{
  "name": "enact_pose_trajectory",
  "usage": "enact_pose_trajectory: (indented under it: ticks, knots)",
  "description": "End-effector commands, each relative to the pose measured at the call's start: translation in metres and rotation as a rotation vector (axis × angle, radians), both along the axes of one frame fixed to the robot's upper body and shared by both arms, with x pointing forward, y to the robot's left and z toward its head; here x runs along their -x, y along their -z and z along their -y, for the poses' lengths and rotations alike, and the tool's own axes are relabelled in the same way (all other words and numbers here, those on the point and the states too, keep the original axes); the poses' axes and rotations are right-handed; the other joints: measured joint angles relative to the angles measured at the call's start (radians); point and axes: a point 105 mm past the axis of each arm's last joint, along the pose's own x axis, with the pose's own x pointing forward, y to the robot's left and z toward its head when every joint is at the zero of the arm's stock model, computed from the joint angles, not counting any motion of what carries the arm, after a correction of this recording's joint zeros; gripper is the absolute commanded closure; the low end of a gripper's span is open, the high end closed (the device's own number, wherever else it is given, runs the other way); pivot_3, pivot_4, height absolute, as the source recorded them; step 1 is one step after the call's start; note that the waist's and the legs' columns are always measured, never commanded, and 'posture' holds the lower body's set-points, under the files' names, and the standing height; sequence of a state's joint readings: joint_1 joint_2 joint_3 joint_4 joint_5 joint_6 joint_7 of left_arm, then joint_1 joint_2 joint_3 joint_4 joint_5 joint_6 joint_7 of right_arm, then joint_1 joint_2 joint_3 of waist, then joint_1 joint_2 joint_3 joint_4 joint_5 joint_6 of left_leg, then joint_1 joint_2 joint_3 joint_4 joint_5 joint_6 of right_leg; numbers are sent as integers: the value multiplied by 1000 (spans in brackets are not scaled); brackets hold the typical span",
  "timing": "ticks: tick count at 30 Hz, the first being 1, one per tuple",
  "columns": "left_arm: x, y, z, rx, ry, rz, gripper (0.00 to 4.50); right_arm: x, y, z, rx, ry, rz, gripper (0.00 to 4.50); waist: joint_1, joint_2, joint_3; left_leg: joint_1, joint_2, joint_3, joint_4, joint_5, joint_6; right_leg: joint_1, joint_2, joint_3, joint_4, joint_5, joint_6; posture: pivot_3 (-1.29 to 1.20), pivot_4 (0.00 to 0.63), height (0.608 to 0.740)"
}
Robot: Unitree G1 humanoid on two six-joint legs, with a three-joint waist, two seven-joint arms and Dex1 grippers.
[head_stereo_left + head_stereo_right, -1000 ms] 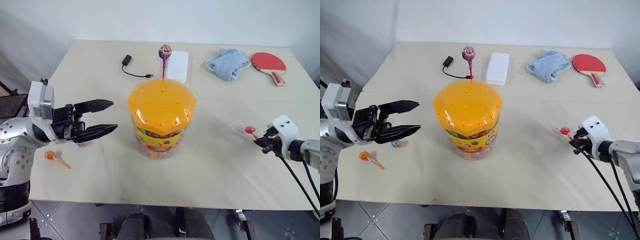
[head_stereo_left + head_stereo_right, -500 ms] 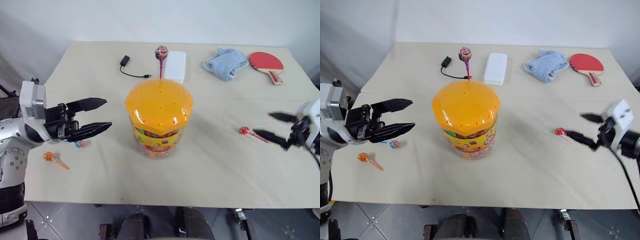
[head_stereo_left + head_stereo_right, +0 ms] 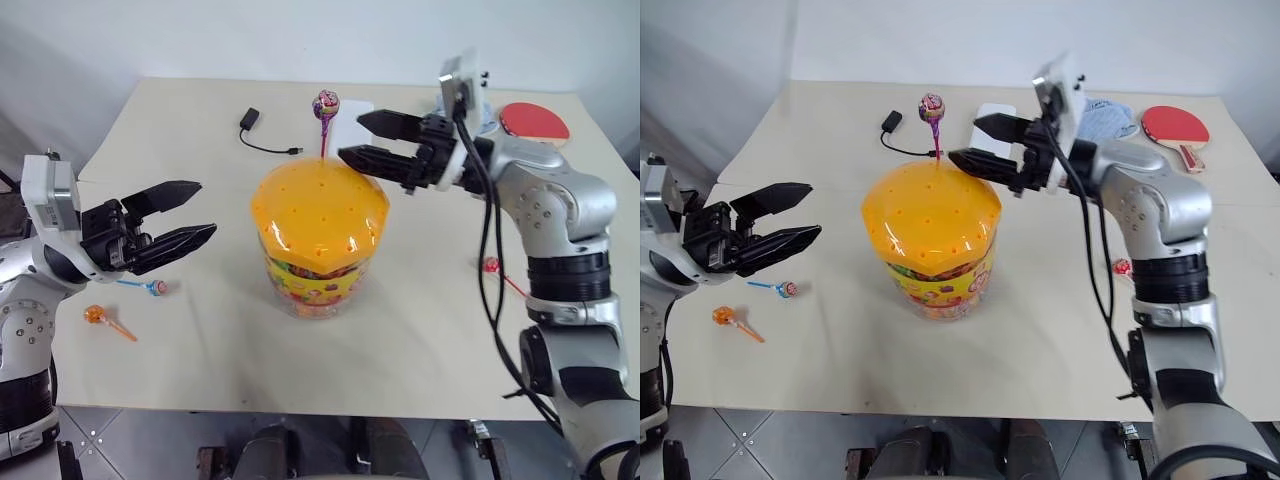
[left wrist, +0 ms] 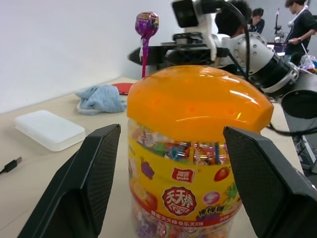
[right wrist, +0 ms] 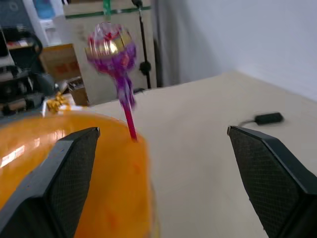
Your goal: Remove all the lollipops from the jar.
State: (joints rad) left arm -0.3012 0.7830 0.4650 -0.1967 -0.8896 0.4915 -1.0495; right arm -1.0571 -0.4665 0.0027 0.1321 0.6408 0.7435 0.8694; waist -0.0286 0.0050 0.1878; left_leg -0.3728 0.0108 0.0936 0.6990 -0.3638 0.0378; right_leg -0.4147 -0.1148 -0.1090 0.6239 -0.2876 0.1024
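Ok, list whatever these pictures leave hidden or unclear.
- White box: head views, partly hidden behind the right gripper.
- Blue cloth and paddle: partly hidden behind the right arm.
- Red lollipop: too small to read; arm cable crosses beside it.
- Purple lollipop: blurred, right wrist view.

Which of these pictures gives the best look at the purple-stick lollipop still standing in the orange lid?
The left wrist view: the purple-stick lollipop stands sharp and whole above the jar's orange domed lid. The right wrist view shows it closer but blurred. Both head views show it small, behind the lid, near the open right gripper.
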Motion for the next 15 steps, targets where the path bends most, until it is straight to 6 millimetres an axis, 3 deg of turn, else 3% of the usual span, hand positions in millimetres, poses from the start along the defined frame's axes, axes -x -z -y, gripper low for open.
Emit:
enact_pose_trajectory:
  ticks: [1, 3, 6, 15]
  knots:
    - [9, -3, -9, 14, -32, 21, 969, 4, -4, -18, 8, -38, -14, 174, -2, 0, 0, 0, 0, 0, 0, 0, 0, 0, 0, 0, 0, 0, 0, 0, 150, 740]
    - [11, 0, -13, 19, -54, 15, 969, 2, -3, -26, 9, -42, -24, 345, -2, 0, 0, 0, 1, 0, 0, 0, 0, 0, 0, 0, 0, 0, 0, 0, 150, 740]
    - [12, 1, -15, 29, -72, 16, 969, 6, -8, -33, -19, -84, -40, 1033, -2, 0, 0, 0, 2, 0, 0, 0, -1, 0, 0, 0, 0, 0, 0, 0, 150, 740]
    - [12, 1, -13, 28, -64, 22, 969, 13, -14, -34, -15, -129, 4, 4225, -7, 0, 0, 2, 2, 2, -1, 0, -1, 0, 0, 2, 0, 0, 0, 0, 150, 740]
